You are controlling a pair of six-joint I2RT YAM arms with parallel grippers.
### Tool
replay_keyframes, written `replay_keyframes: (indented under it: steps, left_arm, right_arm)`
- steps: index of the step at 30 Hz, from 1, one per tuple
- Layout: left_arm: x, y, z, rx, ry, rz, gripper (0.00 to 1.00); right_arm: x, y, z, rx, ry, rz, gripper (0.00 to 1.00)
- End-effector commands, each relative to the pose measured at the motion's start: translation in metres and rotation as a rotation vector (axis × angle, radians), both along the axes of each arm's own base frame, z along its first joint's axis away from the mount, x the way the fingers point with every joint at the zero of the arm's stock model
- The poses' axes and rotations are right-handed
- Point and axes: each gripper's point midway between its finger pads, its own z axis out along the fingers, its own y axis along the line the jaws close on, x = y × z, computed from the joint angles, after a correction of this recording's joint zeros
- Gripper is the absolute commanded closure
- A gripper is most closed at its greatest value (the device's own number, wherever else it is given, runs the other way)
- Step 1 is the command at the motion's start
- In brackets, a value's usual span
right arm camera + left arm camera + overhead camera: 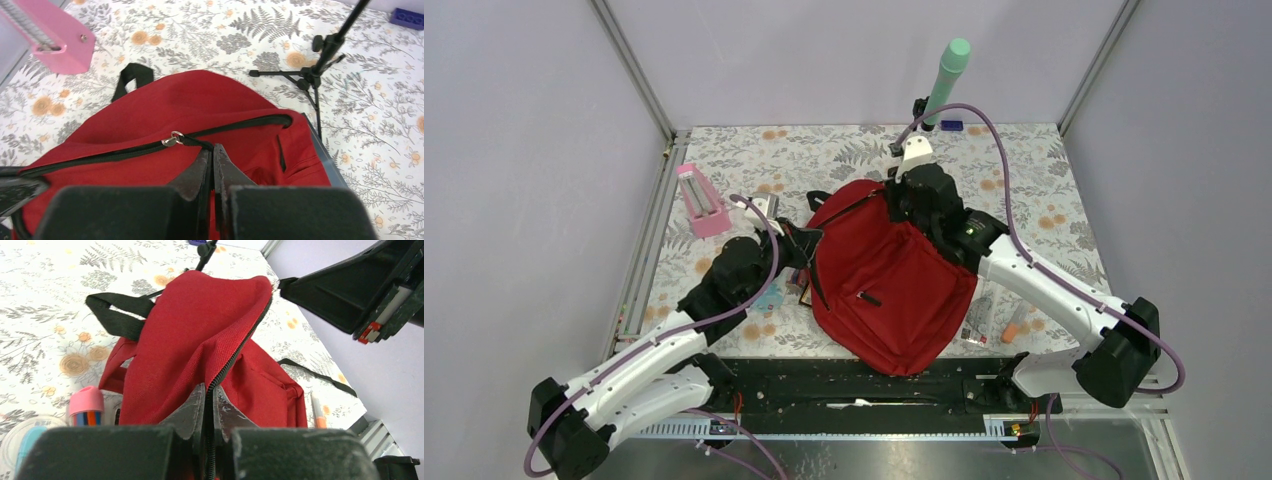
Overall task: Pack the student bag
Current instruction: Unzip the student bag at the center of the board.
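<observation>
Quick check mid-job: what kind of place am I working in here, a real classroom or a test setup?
Most likely a lab test booth, not a classroom: plain grey panel walls in metal framing, a table under a floral cloth, and a small tripod at the far edge.

The student bag (894, 290) is dark red, the table (1044, 170) grey-and-orange floral.

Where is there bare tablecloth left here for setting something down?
Free: back left, between the pink metronome and the student bag; back right, between the microphone stand and the table's right edge. Crowded: the bag's near sides, around the orange marker.
</observation>
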Motion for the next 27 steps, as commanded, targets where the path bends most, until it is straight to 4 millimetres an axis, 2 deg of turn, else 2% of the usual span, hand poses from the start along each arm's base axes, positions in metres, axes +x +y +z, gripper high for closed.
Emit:
replay_keyframes:
  steps: [1, 6, 15, 20, 24, 25, 26, 27]
  left_arm:
    - [0.002, 0.020, 0.001, -0.017, 0.003, 0.060, 1.00]
    - [0.001, 0.040, -0.010, 0.008, 0.015, 0.104, 1.00]
    - [0.003, 0.066, -0.033, 0.066, 0.083, 0.185, 1.00]
    - [0.001, 0.063, -0.036, 0.082, 0.097, 0.161, 1.00]
    - [-0.006, 0.041, -0.028, 0.102, 0.072, 0.012, 0.99]
    - [-0.011, 0.031, -0.022, 0.110, 0.046, -0.060, 0.85]
    - [-0.017, 0.022, -0.016, 0.115, 0.019, -0.130, 0.56]
    - [-0.021, 0.017, -0.010, 0.120, -0.003, -0.175, 0.45]
  right_arm:
    - [0.019, -0.036, 0.016, 0.035, -0.039, -0.128, 1.00]
    - [0.032, -0.066, 0.000, 0.061, 0.009, -0.198, 1.00]
    - [0.040, -0.090, -0.019, 0.122, 0.074, -0.247, 1.00]
    - [0.034, -0.077, -0.026, 0.146, 0.110, -0.176, 1.00]
    - [0.028, -0.063, -0.025, 0.156, 0.117, -0.082, 1.00]
    - [0.026, -0.061, -0.024, 0.160, 0.116, -0.062, 1.00]
    - [0.025, -0.058, -0.023, 0.163, 0.110, -0.043, 1.00]
    - [0.025, -0.058, -0.022, 0.165, 0.102, -0.037, 1.00]
